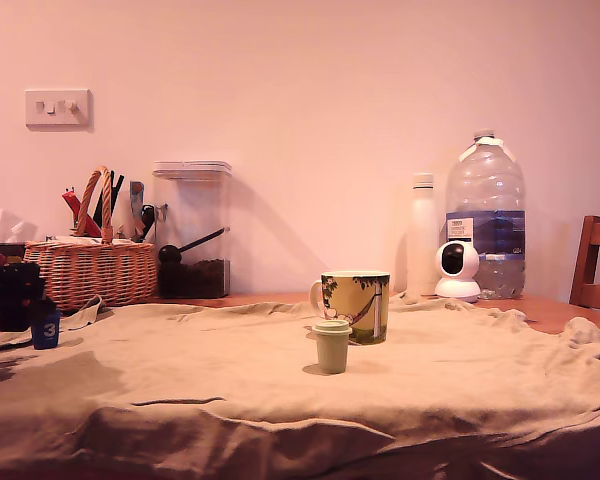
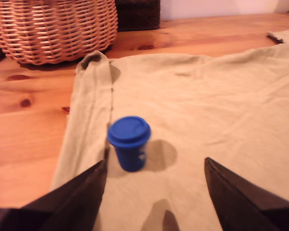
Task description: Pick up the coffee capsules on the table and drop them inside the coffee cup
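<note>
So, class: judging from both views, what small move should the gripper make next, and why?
Probably ease forward and down until the open gripper straddles the blue capsule, then close. The capsule stands upright on the cloth, just ahead of the fingertips and untouched, nearer one finger.

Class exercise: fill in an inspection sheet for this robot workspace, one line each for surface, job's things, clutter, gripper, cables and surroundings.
Surface: wooden table under a wrinkled beige cloth.
Job's things: blue capsule upright on the cloth's edge; pale green capsule upright in front of the mug; mug upright.
Clutter: wicker basket of utensils, clear container, white bottle, water jug, small white camera.
Gripper: gripper open, empty, near the blue capsule.
Cables: nothing seen.
Surroundings: plain wall, wall switch, wooden chair.
</note>
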`<state>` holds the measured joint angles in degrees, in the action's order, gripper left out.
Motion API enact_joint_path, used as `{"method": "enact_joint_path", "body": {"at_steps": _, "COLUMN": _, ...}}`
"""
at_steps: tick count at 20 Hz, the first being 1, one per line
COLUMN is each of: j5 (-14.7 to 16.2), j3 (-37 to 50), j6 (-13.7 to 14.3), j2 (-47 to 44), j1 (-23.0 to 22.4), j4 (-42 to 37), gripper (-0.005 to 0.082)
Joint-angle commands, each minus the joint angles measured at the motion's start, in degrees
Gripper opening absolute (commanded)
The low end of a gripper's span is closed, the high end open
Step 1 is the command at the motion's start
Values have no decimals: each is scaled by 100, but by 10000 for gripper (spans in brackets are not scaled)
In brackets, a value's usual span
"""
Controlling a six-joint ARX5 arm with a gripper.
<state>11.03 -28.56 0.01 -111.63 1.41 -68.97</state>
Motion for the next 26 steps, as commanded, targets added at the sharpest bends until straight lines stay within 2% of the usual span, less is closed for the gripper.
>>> {"method": "enact_joint_path", "body": {"at_steps": 1, "j5": 79, "j3": -146, "j6": 26, "j2": -249, "j1": 42, "j4": 7, "gripper": 586}}
{"method": "enact_joint_path", "body": {"at_steps": 5, "j5": 203, "j3": -411, "j6": 24, "j2": -505, "j1": 42, "j4": 70, "gripper": 586}}
{"method": "enact_joint_path", "body": {"at_steps": 15, "j5": 229, "j3": -1259, "j6": 48, "j2": -1193, "j1": 74, "j4": 426, "gripper": 586}}
{"method": "enact_joint_path", "body": {"at_steps": 26, "j5": 319, "j3": -1735, "j6": 127, "j2": -1213, "j1": 210, "j4": 1117, "gripper": 586}}
